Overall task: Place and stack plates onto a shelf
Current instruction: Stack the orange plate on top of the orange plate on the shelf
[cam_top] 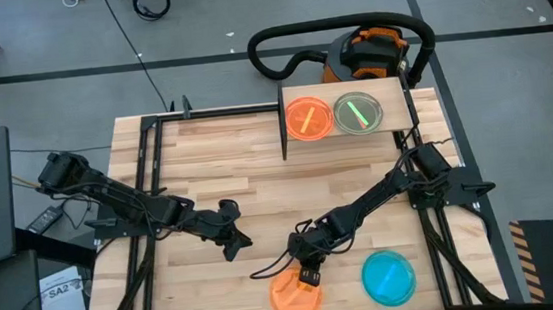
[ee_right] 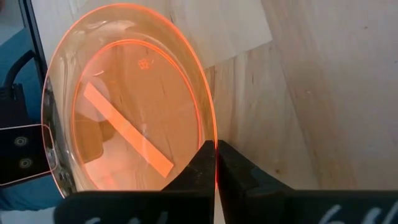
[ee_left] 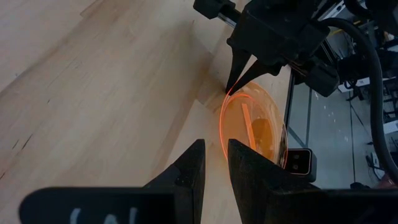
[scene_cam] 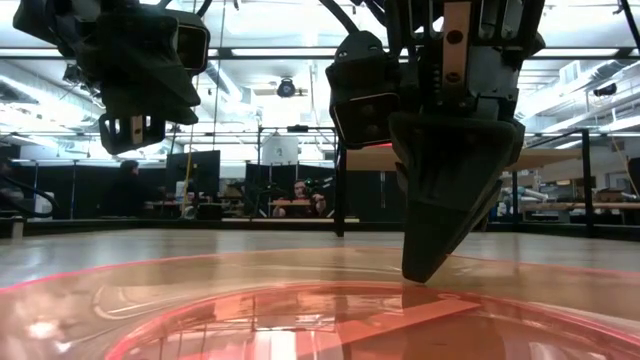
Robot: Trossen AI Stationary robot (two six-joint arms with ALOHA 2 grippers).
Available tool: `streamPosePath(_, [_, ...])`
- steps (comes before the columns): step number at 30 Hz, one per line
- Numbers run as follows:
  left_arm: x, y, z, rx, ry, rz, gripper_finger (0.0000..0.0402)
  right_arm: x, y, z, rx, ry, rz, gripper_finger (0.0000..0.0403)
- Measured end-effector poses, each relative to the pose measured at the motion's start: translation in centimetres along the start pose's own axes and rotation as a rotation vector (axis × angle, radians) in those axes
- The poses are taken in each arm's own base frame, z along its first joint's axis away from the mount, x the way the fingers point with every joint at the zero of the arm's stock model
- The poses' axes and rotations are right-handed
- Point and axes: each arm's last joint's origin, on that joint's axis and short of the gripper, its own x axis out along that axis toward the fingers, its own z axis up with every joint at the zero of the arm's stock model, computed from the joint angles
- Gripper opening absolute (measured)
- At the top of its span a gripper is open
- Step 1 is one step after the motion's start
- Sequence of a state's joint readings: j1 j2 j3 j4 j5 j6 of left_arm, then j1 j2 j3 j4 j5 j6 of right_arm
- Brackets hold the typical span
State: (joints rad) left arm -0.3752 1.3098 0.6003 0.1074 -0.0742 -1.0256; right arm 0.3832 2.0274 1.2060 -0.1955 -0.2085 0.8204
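Observation:
An orange plate (cam_top: 289, 300) lies flat on the tabletop by the near edge, also seen in the left wrist view (ee_left: 249, 124). My right gripper (cam_top: 307, 273) stands at its far rim, shut on it. A blue plate (cam_top: 388, 277) lies to its right. On the shelf (cam_top: 398, 101) at the far edge rest another orange plate (cam_top: 307, 118) and a grey plate (cam_top: 357, 113). My left gripper (cam_top: 233, 235) hovers above bare wood left of the near orange plate, empty, its fingers a narrow gap apart (ee_left: 216, 163). My right gripper pinches the orange plate's rim (ee_right: 214, 133) on its far side, between the two fingers, one inside the rim and one outside. The fingers (scene_cam: 440, 225) come from above, pointing down with a slight slant. The plate's base lies on the table.
A black and orange vacuum (cam_top: 373, 51) with a looped hose stands beyond the table's far edge. Black frame rails run along both sides of the table (cam_top: 148, 176). A small camera block (ee_left: 298, 163) sits at the near edge beside the orange plate. Bare wood fills the table's middle.

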Motion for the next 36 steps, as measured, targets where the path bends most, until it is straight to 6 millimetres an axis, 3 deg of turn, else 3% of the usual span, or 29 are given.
streamPosePath(36, [0.0, -0.02, 0.0, 0.0, 0.0, -0.001, 0.0075, -0.07, -0.15, 0.12, 0.034, 0.035, 0.03, 0.0004])
